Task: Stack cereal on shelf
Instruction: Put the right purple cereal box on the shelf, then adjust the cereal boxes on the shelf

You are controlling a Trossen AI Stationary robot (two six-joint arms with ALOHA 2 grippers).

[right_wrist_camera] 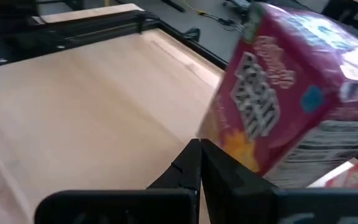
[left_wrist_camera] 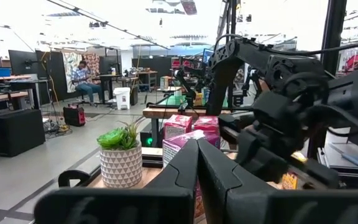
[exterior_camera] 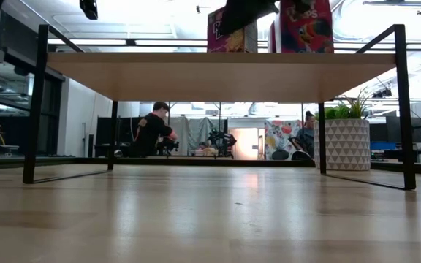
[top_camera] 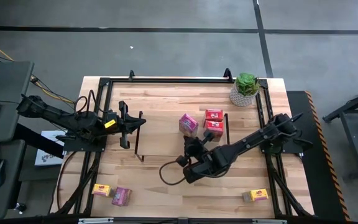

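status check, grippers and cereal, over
Both grippers shut, empty: left gripper at shelf's left end, right gripper beside the magenta box. Three boxes up on the shelf, three on the table. Path clear.

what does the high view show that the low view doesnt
Only the high view shows both arms whole, the left gripper shut near the shelf's left end and the right gripper shut beside the pink box. It also shows three boxes off the shelf: a yellow box and a second pink box at the table's near left, another yellow box at near right. Only the low view shows the shelf's underside and people in the room behind. Both show the shelf, boxes on it and the plant.
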